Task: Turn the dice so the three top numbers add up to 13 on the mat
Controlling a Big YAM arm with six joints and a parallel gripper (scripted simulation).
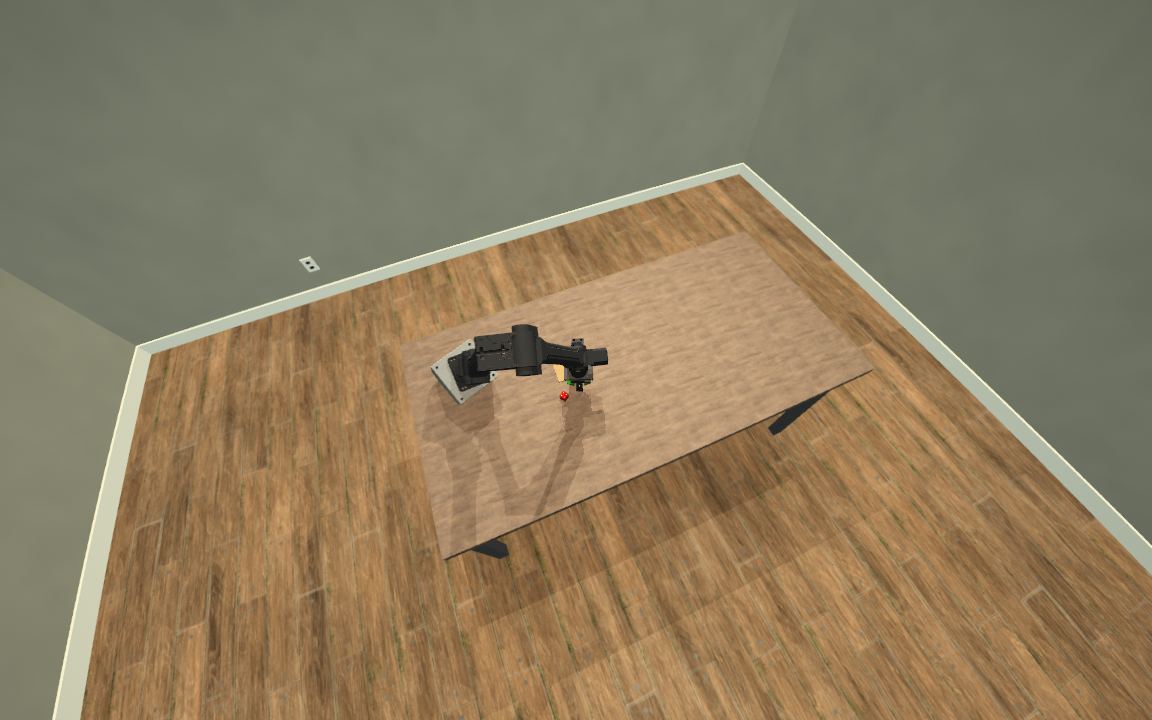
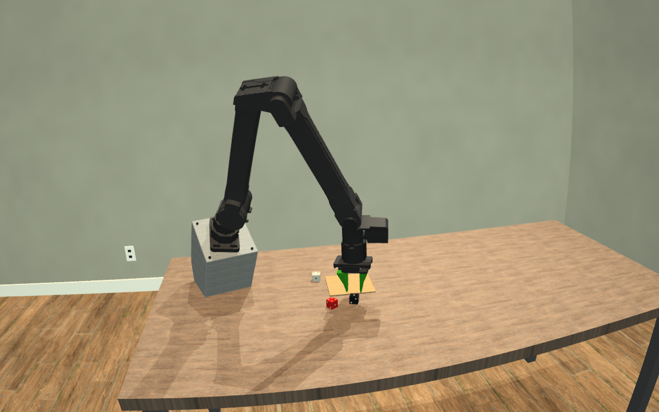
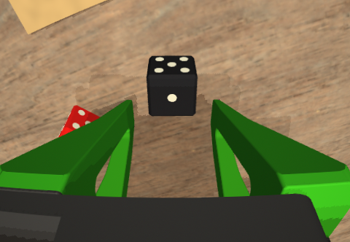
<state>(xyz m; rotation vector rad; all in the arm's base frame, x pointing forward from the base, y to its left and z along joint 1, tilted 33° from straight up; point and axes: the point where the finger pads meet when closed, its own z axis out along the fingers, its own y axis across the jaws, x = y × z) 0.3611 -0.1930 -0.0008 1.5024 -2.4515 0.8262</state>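
Note:
A black die (image 3: pixel 172 84) lies on the bare table with one on top and five on the side facing the wrist camera; it also shows in the exterior view (image 2: pixel 353 298). My gripper (image 3: pixel 172 111) hangs above it with its green fingers open and empty, a fingertip on each side of the die and above it (image 2: pixel 351 282). A red die (image 3: pixel 78 119) (image 2: pixel 331 302) lies on the table to the left. A white die (image 2: pixel 316 276) lies on the table left of the tan mat (image 2: pixel 349 284).
The arm's grey base block (image 2: pixel 222 261) stands at the table's back left. The table's front edge runs well in front of the dice.

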